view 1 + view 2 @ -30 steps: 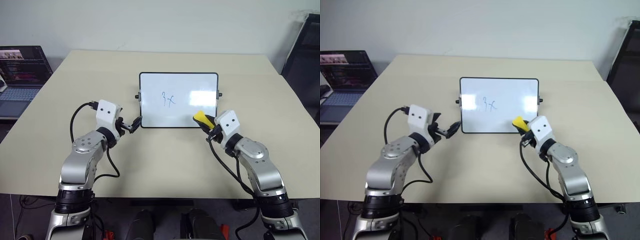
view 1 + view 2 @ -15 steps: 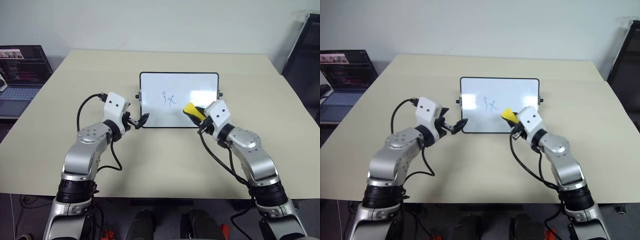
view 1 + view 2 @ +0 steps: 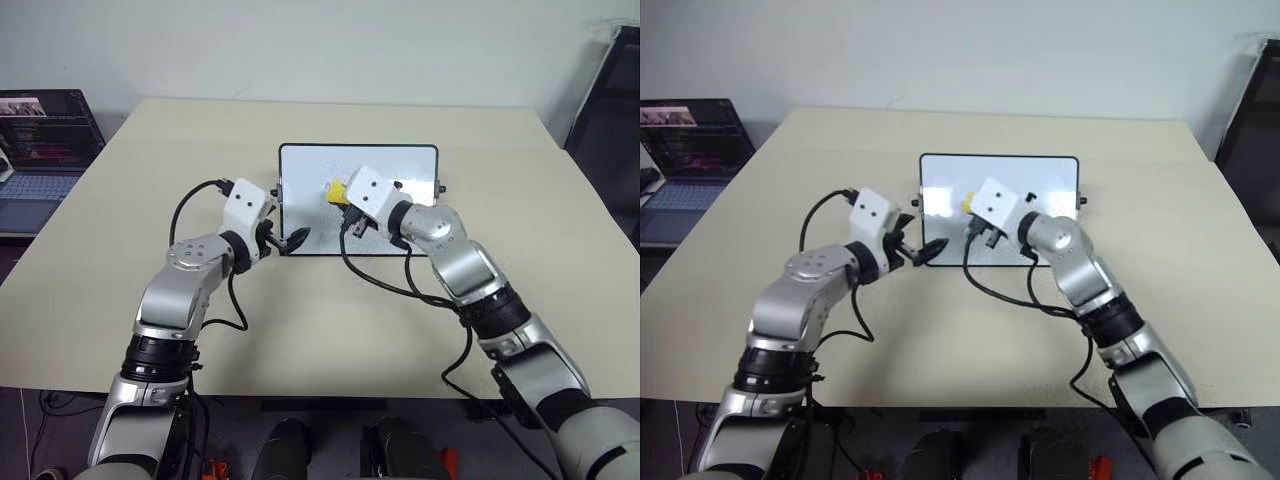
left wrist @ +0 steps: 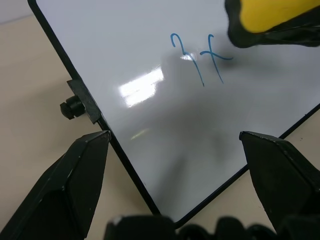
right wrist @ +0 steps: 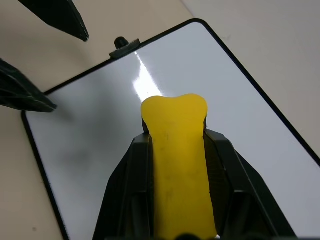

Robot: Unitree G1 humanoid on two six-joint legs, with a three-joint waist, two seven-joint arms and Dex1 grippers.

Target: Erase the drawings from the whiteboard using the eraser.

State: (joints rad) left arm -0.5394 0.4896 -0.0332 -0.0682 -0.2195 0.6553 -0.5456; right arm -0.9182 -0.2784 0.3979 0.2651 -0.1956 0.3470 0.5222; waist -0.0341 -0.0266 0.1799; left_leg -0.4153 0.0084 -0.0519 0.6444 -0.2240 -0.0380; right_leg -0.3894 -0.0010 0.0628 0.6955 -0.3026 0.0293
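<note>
Your left claw sits spread wide at the whiteboard's near-left corner, one finger off the frame on the desk, the other over the white surface. The blue drawings sit mid-board. Your right claw is clamped on the yellow eraser, poised just beside those marks; contact with the board is hard to judge.
</note>
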